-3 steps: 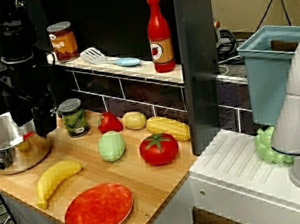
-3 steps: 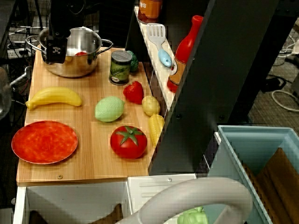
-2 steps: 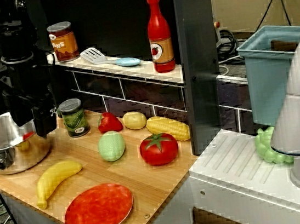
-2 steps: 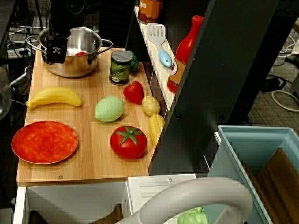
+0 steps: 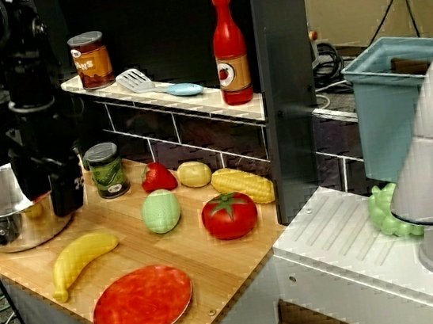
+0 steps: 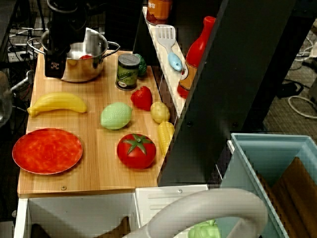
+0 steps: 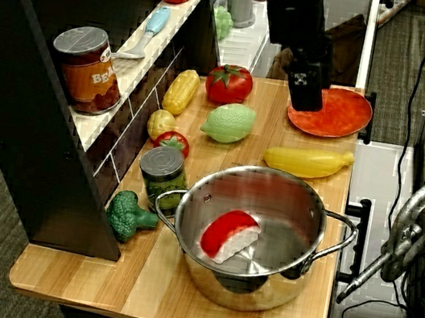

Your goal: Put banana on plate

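Note:
The yellow banana [image 5: 82,260] [image 6: 57,102] [image 7: 306,162] lies flat on the wooden counter, between the steel pot and the red-orange plate [image 5: 142,303] [image 6: 47,150] [image 7: 340,115]. Nothing lies on the plate, which sits at the counter's front corner. My black gripper [image 5: 69,205] [image 6: 53,73] [image 7: 305,99] hangs at the pot's front rim, above and a little behind the banana, not touching it. Its fingers read as one dark block in every view, so no gap shows. In the view from behind the pot the gripper covers part of the plate.
The steel pot [image 5: 18,232] [image 7: 241,282] holds a red-and-white toy [image 7: 228,233]. A green can [image 5: 107,170], red pepper [image 5: 158,177], potato [image 5: 194,174], corn [image 5: 242,185], green lemon-like toy [image 5: 161,211] and tomato [image 5: 229,215] stand right of the banana. A shelf [image 5: 193,105] runs behind.
The gripper has come down and forward from over the pot toward the banana. Banana, plate and the other toys have not moved.

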You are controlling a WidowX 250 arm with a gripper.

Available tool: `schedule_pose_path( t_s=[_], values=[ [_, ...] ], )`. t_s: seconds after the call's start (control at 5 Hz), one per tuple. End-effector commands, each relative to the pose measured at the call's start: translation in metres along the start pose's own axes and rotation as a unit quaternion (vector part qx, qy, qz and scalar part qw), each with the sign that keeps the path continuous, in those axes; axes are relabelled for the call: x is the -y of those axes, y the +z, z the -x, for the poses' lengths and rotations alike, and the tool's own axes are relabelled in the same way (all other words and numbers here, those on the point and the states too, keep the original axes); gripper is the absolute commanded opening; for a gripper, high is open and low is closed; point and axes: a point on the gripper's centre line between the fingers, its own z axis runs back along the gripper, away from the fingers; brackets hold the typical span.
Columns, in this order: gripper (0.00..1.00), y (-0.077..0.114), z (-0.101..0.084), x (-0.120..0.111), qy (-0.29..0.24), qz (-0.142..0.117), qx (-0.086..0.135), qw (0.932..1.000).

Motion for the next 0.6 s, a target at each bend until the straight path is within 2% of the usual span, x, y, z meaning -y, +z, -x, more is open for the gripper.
schedule_pose_path(
  t_s=[0.0, 0.2, 0.4],
  values=[
    [1.00, -0.005, -0.004, -0.021, 0.002, -0.015, -0.010, 0.9998],
    [1.00, -0.015, -0.005, -0.036, 0.027, -0.005, -0.007, 0.9996],
    [1.00, -0.019, -0.005, -0.035, 0.032, -0.007, -0.016, 0.9993]
  ],
)
